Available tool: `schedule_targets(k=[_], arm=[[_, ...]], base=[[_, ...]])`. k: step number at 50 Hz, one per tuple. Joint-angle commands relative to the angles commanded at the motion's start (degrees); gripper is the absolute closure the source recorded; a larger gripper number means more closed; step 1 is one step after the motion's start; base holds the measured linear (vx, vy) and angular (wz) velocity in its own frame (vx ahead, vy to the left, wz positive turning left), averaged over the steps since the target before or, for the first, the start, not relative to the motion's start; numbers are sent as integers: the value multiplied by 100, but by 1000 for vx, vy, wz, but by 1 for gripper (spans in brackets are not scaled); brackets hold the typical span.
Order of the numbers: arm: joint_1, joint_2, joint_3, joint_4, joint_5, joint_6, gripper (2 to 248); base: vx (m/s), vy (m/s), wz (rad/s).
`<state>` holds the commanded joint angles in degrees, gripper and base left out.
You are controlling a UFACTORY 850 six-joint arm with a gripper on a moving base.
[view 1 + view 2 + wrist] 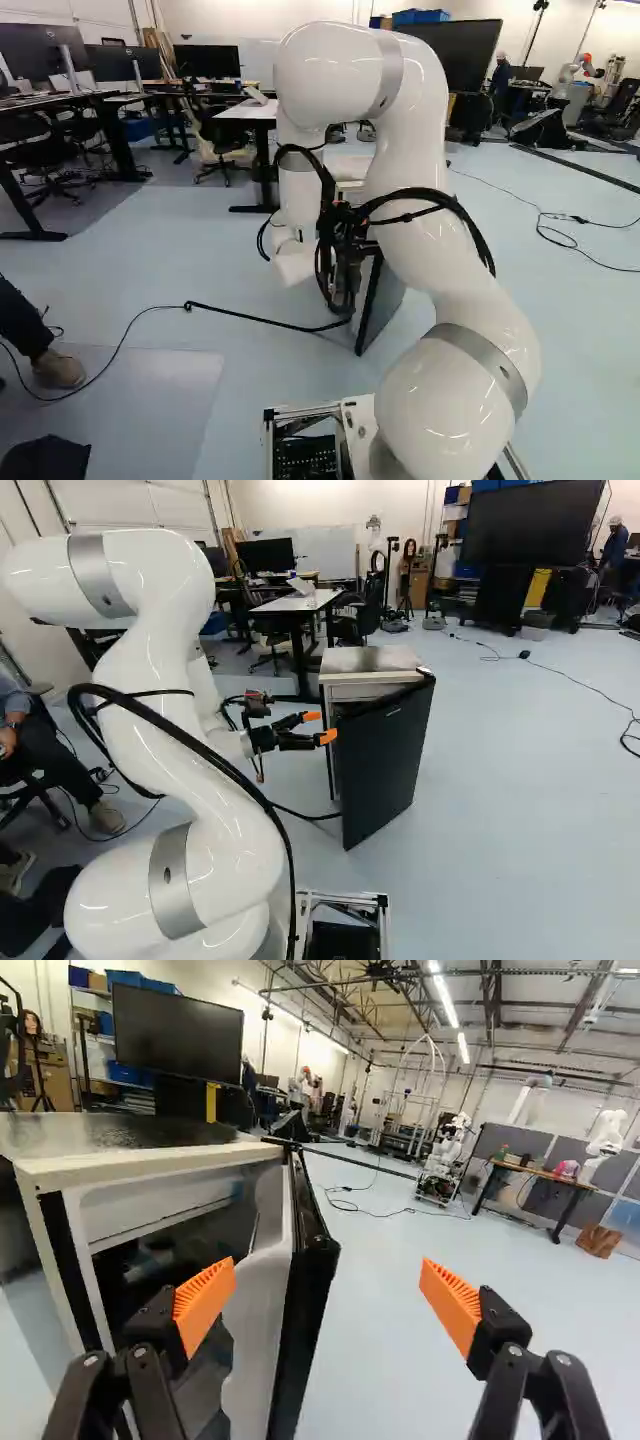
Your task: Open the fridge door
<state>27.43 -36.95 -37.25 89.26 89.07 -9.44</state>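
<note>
"What takes up the left base view?"

"Mostly the arm [415, 130], white, glossy and rounded, from the lower right up to the top middle. It hides much of the fridge [372, 660], which the right base view shows better, just right of centre: boxy, with a pale top."

"And the door?"

"The fridge door [388, 765] stands partly open at the front of the fridge, right of centre in that same view, a flat dark slab. Only the wrist view gives its pale, moulded inner side [262, 1310] and the interior [150, 1250] (murky in there, mind you), partly hidden behind one finger."

"Where's the gripper [320, 727]?"

"Near the middle of the right base view, close by the door's near edge. The fingers are spread wide, gripping nothing, with ribbed orange pads [205, 1305]. Whether one touches the door, I can't tell. In the left base view cables obscure them."
</note>
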Motion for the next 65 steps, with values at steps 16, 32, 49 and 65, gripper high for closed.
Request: schedule_targets(k=[16,32,49,65], arm=[[-413,-183,-470,26,-14,0,3],[-832,-234,-597,316,-141,0,3],[-1283,-260,-668,687,-339,0,3],[-1741,-301,-789,1103,-448,0,3]], base=[[0,0,0],[0,0,0],[0,0,0],[0,0,0]])
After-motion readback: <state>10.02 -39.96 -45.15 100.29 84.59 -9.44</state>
